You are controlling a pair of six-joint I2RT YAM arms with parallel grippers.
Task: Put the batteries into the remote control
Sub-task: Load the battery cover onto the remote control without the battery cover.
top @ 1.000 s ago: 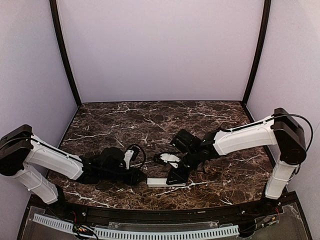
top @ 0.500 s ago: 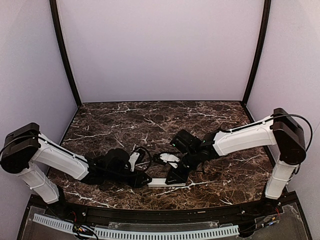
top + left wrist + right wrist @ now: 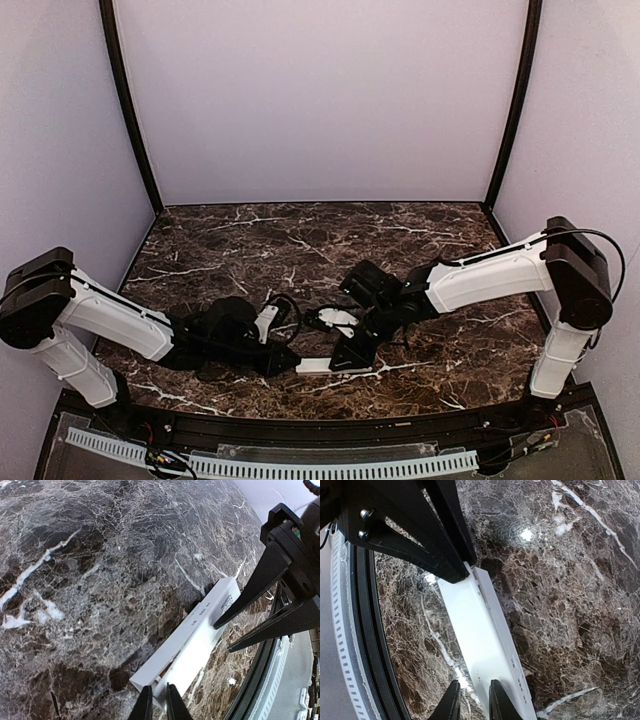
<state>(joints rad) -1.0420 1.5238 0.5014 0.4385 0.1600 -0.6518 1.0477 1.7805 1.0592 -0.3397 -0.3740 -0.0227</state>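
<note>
The white remote control [image 3: 318,365] lies flat near the table's front edge, between my two grippers. In the left wrist view [image 3: 200,630] a thin gold-brown battery [image 3: 171,661] shows through a slit along its length. My left gripper [image 3: 158,705] is nearly shut, with its tips at the remote's left end. My right gripper [image 3: 472,705] is also nearly shut at the other end [image 3: 480,645]. One of its fingers lies over the remote's white face and the other beside its edge. In the top view the left gripper [image 3: 284,362] and the right gripper [image 3: 346,358] face each other.
The dark marble table [image 3: 300,240] has a black front rail [image 3: 320,428] just in front of the remote. Purple walls close off the left, back and right sides. A perforated white strip [image 3: 342,645] runs beyond the rail.
My left gripper has moved right, up to the remote's left end. The right gripper and the remote have hardly moved.
</note>
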